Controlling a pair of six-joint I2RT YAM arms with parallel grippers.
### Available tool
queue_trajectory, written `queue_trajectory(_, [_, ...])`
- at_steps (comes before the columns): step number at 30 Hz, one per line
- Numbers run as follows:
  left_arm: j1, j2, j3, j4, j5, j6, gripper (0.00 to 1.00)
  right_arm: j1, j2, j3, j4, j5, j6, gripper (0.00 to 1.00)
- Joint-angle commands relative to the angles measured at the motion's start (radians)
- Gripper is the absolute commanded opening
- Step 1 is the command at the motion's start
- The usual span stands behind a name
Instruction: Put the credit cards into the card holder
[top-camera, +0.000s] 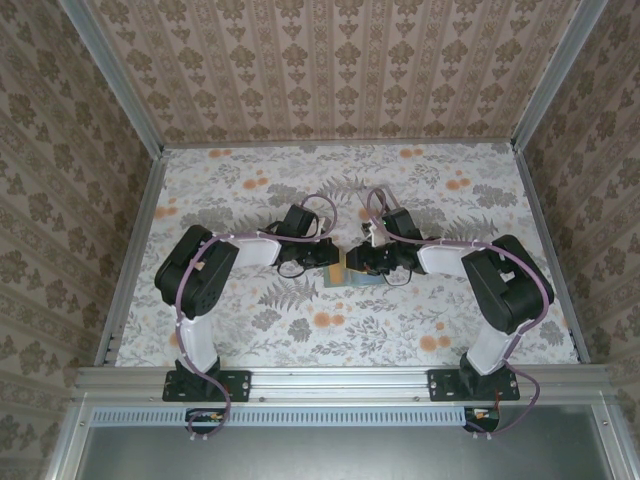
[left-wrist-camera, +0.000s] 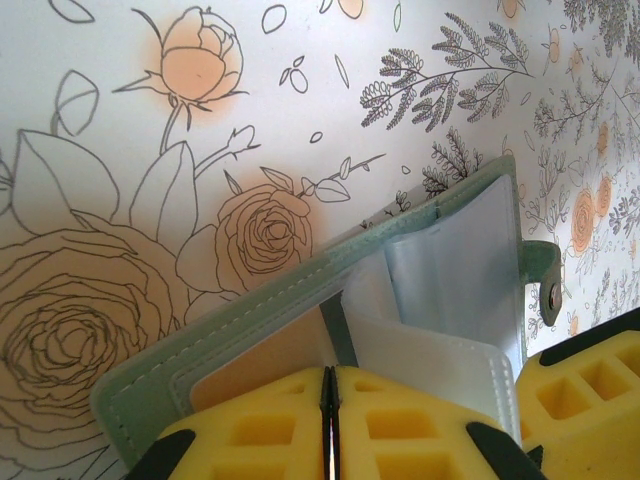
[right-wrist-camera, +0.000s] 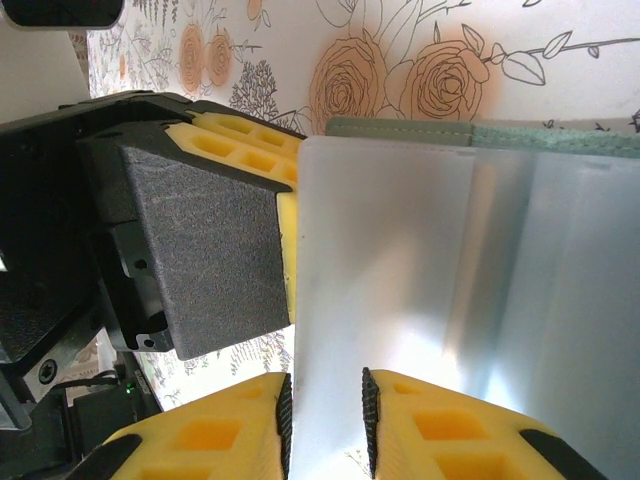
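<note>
From the top: left gripper (top-camera: 328, 262) and right gripper (top-camera: 362, 262) sit nose to nose mid-table (top-camera: 250, 190), with the green wallet (top-camera: 352, 281) right under their fingertips.

Left wrist cam: its fingers (left-wrist-camera: 400, 430) are slightly apart at the open wallet's near edge, and a tan card (left-wrist-camera: 262, 360) sits in a pocket just past them.

Right wrist cam: its fingers (right-wrist-camera: 400, 405) are a couple of centimetres apart with a clear pocket (right-wrist-camera: 400, 250) running between them. It's not actually pinched.
</note>
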Motion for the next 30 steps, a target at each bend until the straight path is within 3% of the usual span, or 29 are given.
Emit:
queue_trajectory(1, [0.008, 0.007, 0.002, -0.012, -0.004, 0.011, 0.11, -0.006, -0.024, -0.011, 0.024, -0.013, 0.004, 0.3])
queue_trajectory(5, [0.007, 0.002, 0.004, -0.018, -0.006, 0.012, 0.11, -0.006, -0.024, -0.011, 0.024, -0.016, 0.004, 0.39])
queue_trajectory(11, [0.007, 0.0, 0.0, -0.012, -0.008, 0.009, 0.11, -0.006, -0.016, -0.008, 0.02, -0.024, -0.003, 0.26])
queue_trajectory(15, [0.006, 0.003, -0.002, -0.01, -0.008, 0.007, 0.11, -0.008, -0.017, -0.009, 0.025, -0.029, -0.002, 0.25])
queue_trajectory(22, [0.006, 0.006, 0.0, -0.008, -0.01, 0.007, 0.11, -0.008, -0.012, -0.007, 0.049, -0.069, 0.004, 0.02])
queue_trajectory(30, [0.007, 0.007, -0.004, -0.006, -0.014, 0.007, 0.11, -0.022, 0.002, -0.022, 0.123, -0.134, 0.053, 0.0])
